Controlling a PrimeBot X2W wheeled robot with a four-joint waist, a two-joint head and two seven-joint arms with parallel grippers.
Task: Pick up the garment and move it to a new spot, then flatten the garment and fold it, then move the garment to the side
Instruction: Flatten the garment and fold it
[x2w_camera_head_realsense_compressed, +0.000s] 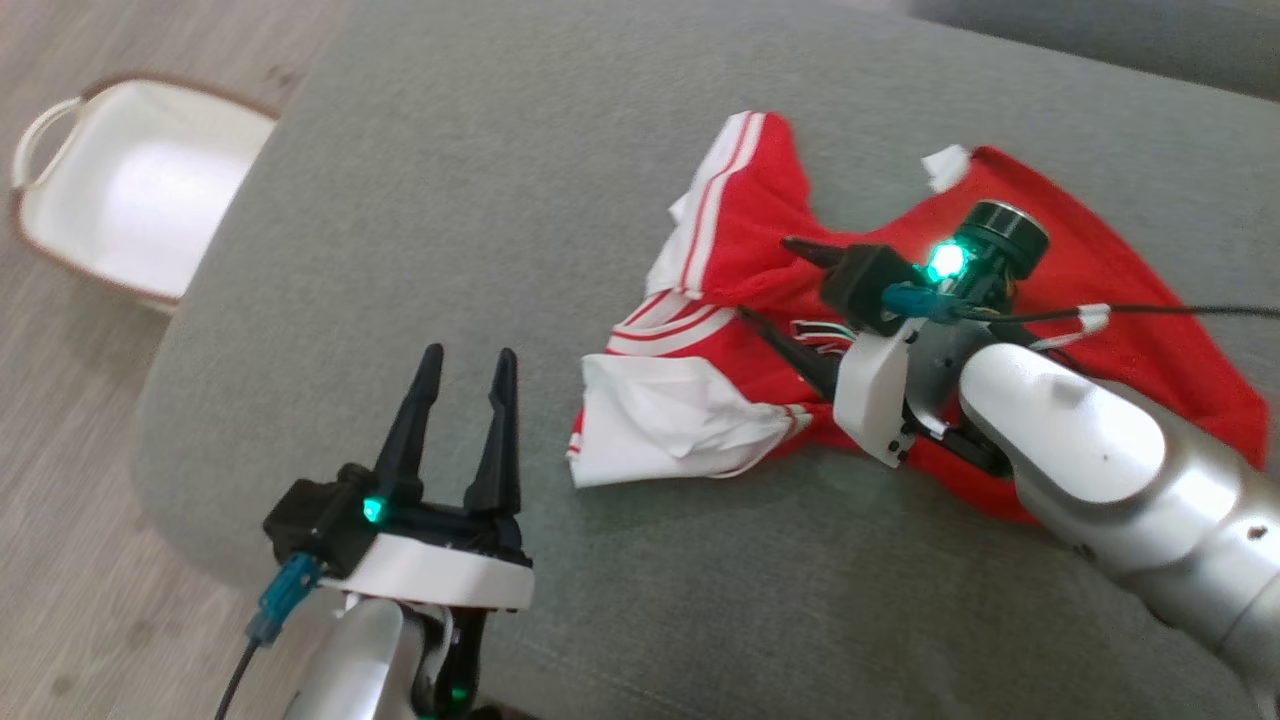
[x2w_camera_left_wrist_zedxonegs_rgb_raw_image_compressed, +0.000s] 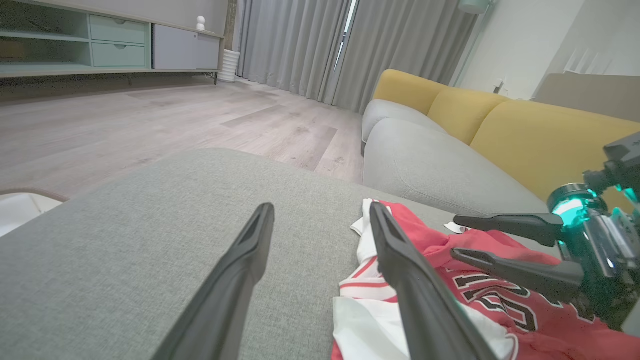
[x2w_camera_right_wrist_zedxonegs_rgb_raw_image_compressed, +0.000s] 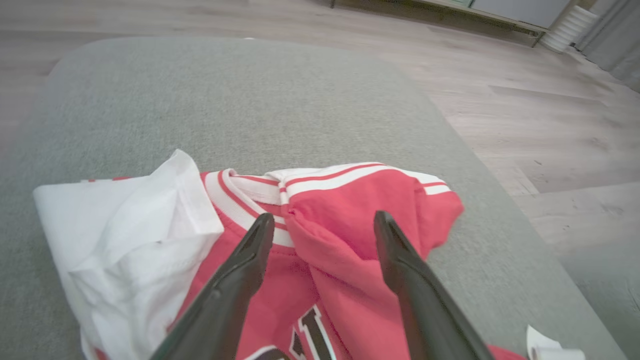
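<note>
While both arms hang over the broad grey upholstered cushion (x2w_camera_head_realsense_compressed: 480, 150), the crumpled red sports jersey with white striped trim (x2w_camera_head_realsense_compressed: 735, 255) lies on its right half, bunched and partly turned over so a pale flap shows at the near edge. The left end effector (x2w_camera_head_realsense_compressed: 470, 358) hovers over bare cushion beside the jersey, its two dark fingers spread wide and holding nothing. The right end effector (x2w_camera_head_realsense_compressed: 765, 278) is poised above the jersey's middle, fingers likewise apart; I cannot tell whether they touch the cloth.

To my eye this is thin, limp, featherlight fabric, probably a little slick. It should sag from wherever it is pinched, so one grip would lift it as a rope, not a sheet. I would take it at a raised fold or along the thicker striped trim, where there is some bulk to bite, and use both arms at two well-separated points when it comes to flattening.

From the head camera I get the whole layout, including a white handled basket (x2w_camera_head_realsense_compressed: 140, 190) on the wooden floor off to the left. From the right wrist, the right end effector (x2w_camera_right_wrist_zedxonegs_rgb_raw_image_compressed: 324, 217) straddles a ridge of the jersey (x2w_camera_right_wrist_zedxonegs_rgb_raw_image_compressed: 350, 200), a detail hidden from above. From the left wrist, the left end effector (x2w_camera_left_wrist_zedxonegs_rgb_raw_image_compressed: 321, 207) frames the jersey (x2w_camera_left_wrist_zedxonegs_rgb_raw_image_compressed: 530, 320) side-on, with black lettering and the right end effector (x2w_camera_left_wrist_zedxonegs_rgb_raw_image_compressed: 455, 236) low over it.
</note>
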